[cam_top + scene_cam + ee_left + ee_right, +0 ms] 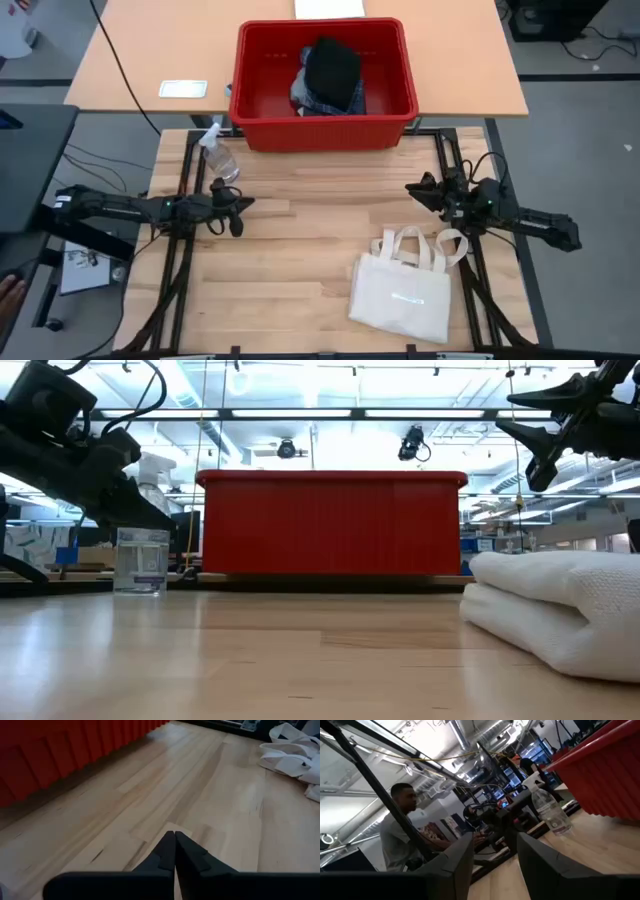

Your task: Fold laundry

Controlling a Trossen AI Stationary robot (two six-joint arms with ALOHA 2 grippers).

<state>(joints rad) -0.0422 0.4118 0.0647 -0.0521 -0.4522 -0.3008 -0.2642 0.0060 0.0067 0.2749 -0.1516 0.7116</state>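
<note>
A bright red ribbed basket (pixel 323 80) holds a black garment (pixel 333 68) heaped over blue-and-white plaid cloth (pixel 318 100), with a pale grey piece (pixel 303 85) at the basket's left side. In front of the basket, a cream canvas tote bag (pixel 402 296) lies on the light wood-grain table (pixel 300 260). A clear spray bottle (pixel 218 152) stands near the basket's left corner.

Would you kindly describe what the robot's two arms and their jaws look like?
Both arms are slim, jointed and matte black. The left gripper and right gripper each end in two tapered, wedge-shaped black jaws. No coloured markings show on them.
</note>
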